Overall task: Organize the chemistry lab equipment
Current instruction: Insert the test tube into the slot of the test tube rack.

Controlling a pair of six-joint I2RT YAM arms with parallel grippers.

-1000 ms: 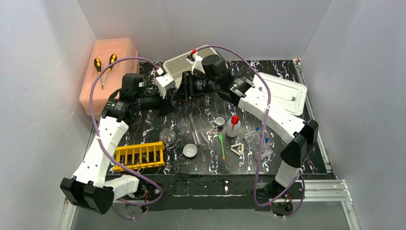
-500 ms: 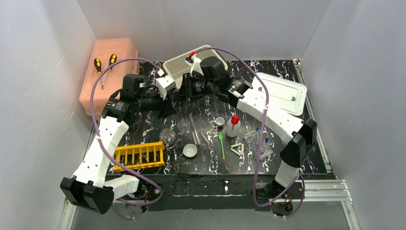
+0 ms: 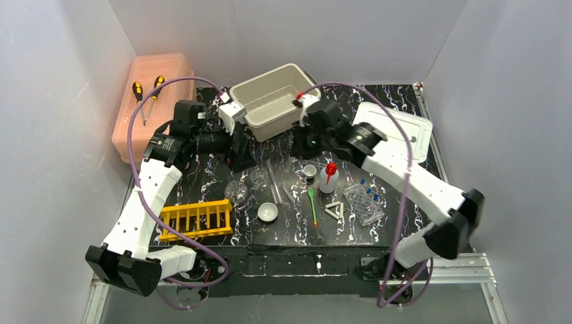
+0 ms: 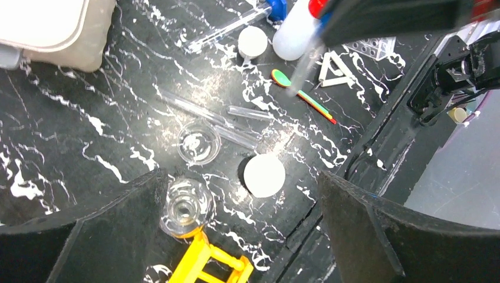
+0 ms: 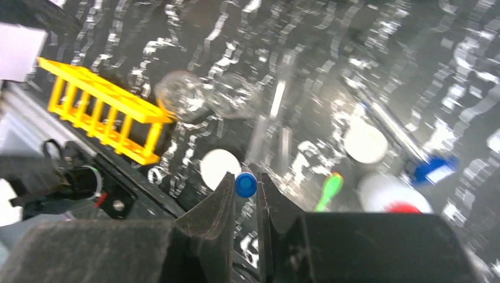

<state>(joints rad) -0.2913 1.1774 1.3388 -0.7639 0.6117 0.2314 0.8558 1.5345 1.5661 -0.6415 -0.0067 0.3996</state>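
Observation:
My right gripper (image 5: 246, 187) is shut on a clear glass tube with a blue cap (image 5: 246, 183), held above the black table; in the left wrist view the tube (image 4: 299, 69) hangs from it. The left gripper (image 4: 239, 191) is open and holds nothing, its fingers (image 4: 94, 233) either side of a glass flask (image 4: 185, 206) and the white bowl (image 4: 264, 175) below. On the table lie more tubes (image 3: 273, 181), a glass dish (image 3: 258, 177), the green spoon (image 3: 311, 202), the white triangle (image 3: 334, 210), the red-capped squeeze bottle (image 3: 329, 177) and the yellow rack (image 3: 195, 219).
A white bin (image 3: 273, 101) stands open at the back centre, its lid (image 3: 398, 128) to the right. A clear rack with blue-capped tubes (image 3: 364, 204) sits near the triangle. The pink box (image 3: 152, 101) at the back left carries two screwdrivers (image 3: 145, 94).
The left gripper has opened wide. The right arm has swung away from the bin, to the right and toward the near side, with the blue-capped tube in its jaws.

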